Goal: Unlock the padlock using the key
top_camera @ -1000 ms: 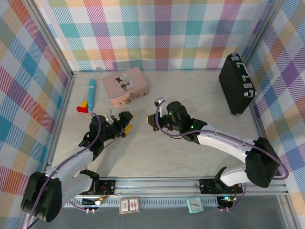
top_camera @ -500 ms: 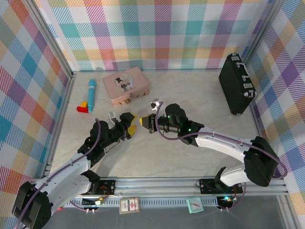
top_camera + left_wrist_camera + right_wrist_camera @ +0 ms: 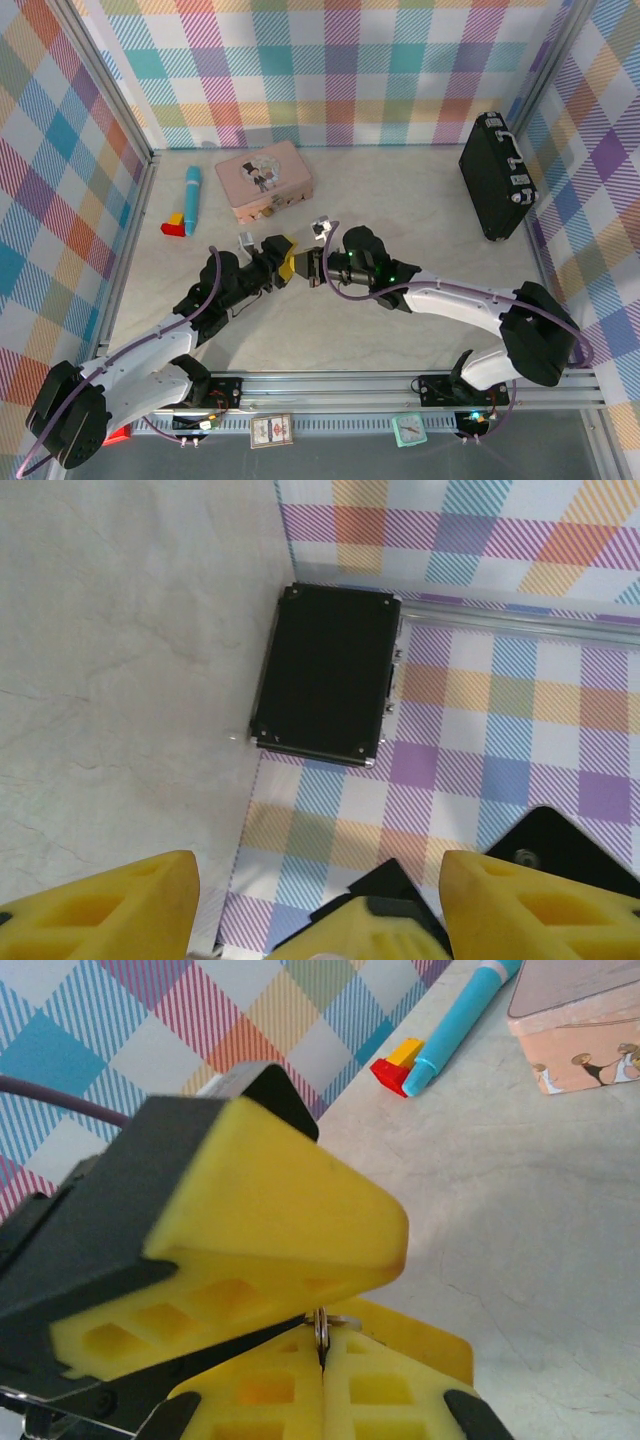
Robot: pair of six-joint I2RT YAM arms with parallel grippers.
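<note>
Metal key (image 3: 320,1336), thin dark sliver

Nothing legible from here: the pink tin (image 3: 264,178) beyond the fingers (image 3: 286,267) bears only a picture, and the rail card (image 3: 270,430) has print too small to read.

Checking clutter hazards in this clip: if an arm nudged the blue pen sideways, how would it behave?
The blue pen lies flat with a round barrel, so it would probably roll. Its tip seems to touch the red and yellow block, which might stop it. It looks plastic, likely light.
</note>
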